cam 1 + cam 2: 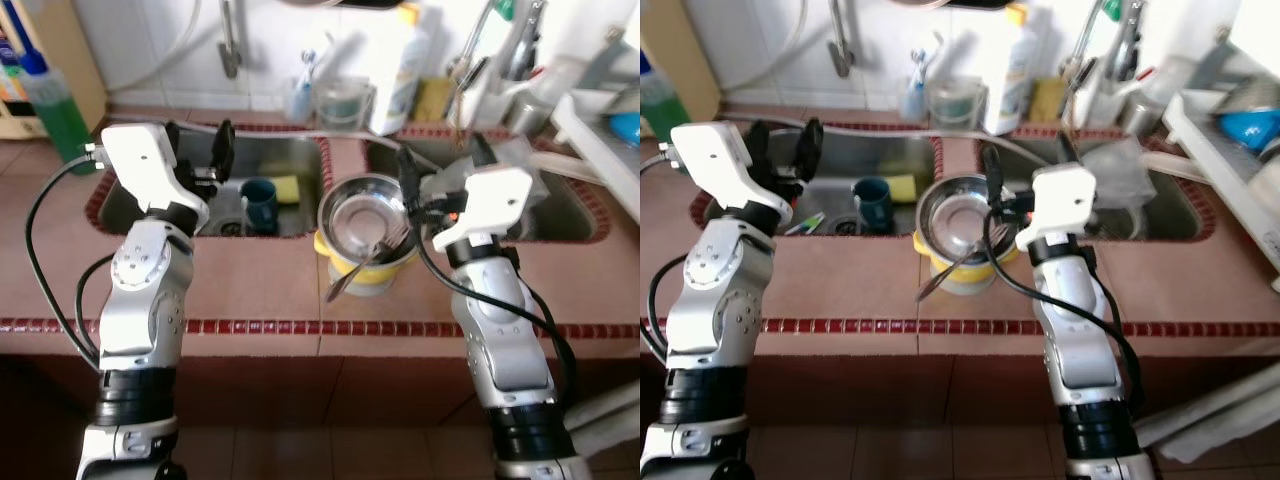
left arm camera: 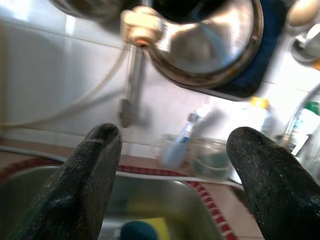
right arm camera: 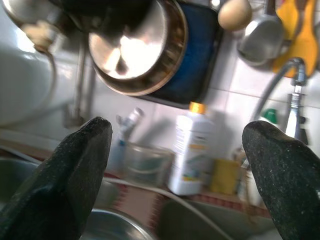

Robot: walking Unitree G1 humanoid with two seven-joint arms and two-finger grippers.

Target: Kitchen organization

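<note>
A steel bowl (image 1: pixel 352 215) holding a fork (image 1: pixel 372 255) is stacked on a yellow bowl (image 1: pixel 368 275), on the counter strip between two sinks. In the left sink (image 1: pixel 300 165) stand a dark teal mug (image 1: pixel 260 203) and a yellow sponge (image 1: pixel 288 188). My left gripper (image 1: pixel 200 150) hovers open over that sink's left part with nothing between its fingers (image 2: pixel 92 180). My right gripper (image 1: pixel 443 165) is open and empty too, just right of the steel bowl, over the right sink's near edge. Its fingers (image 3: pixel 75 175) point toward the back wall.
A white bottle (image 1: pixel 400 75), a glass jar (image 1: pixel 340 100) and a tap (image 1: pixel 229 45) line the back ledge. A green bottle (image 1: pixel 55 115) stands far left. Clear plastic (image 1: pixel 520 155) lies in the right sink. A dish rack (image 1: pixel 1225 135) is at far right. A steel pan (image 3: pixel 135 47) hangs on the wall.
</note>
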